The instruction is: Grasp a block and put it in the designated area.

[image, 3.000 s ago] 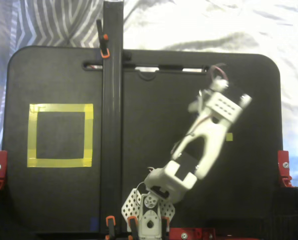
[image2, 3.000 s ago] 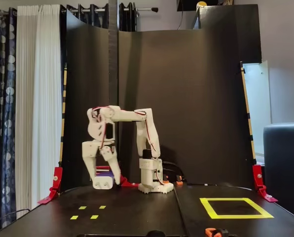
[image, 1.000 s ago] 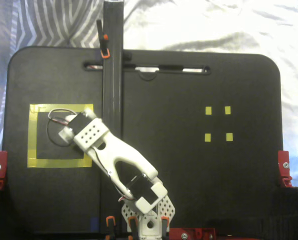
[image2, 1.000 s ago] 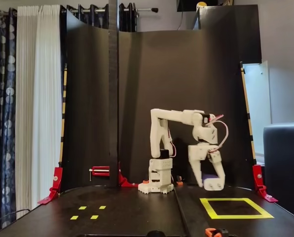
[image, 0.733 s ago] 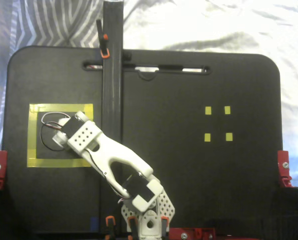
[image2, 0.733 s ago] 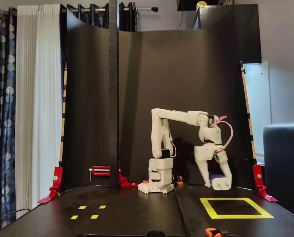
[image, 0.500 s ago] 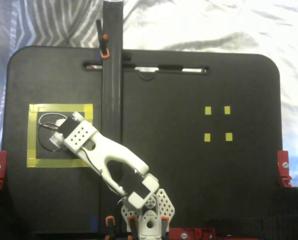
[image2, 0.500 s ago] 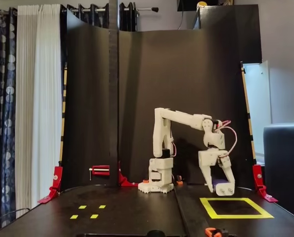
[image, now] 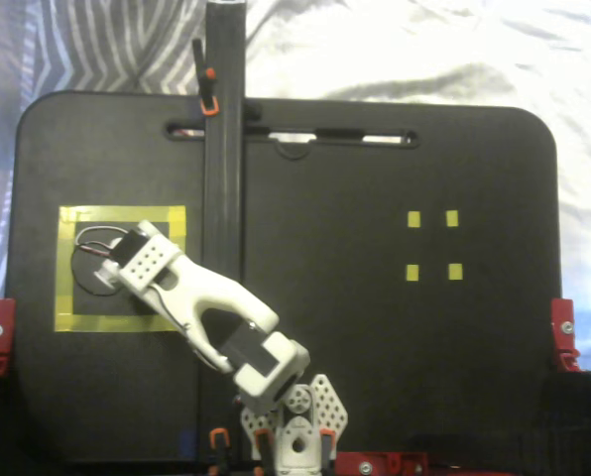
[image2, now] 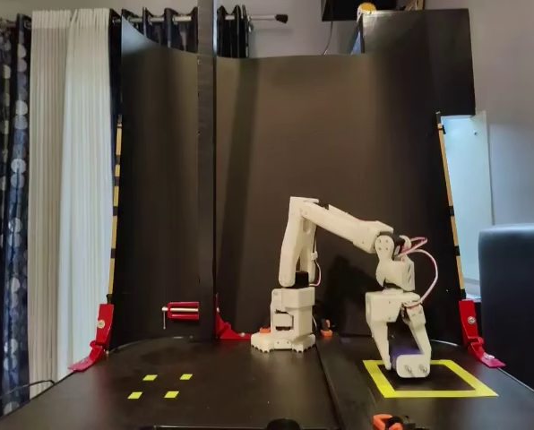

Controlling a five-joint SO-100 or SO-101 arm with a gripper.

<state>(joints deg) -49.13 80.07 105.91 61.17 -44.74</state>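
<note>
Reaching toward the lower right of a fixed view, the gripper (image2: pixel 412 365) hung low over the designated area (image2: pixel 429 377), its jaws pinching the block (image2: pixel 409 362), a purplish sliver between them. From above, the wrist hid the block inside the yellow square (image: pixel 120 269). A good release would mean lowering until the block touched the black interior, clear of the tape, then parting the jaws slowly

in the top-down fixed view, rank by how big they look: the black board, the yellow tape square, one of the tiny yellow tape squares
1. The black rounded board, largest.
2. The large square outlined in yellow tape, partly covered by the white arm.
3. A tiny yellow tape square, smallest; all four look alike.
</note>
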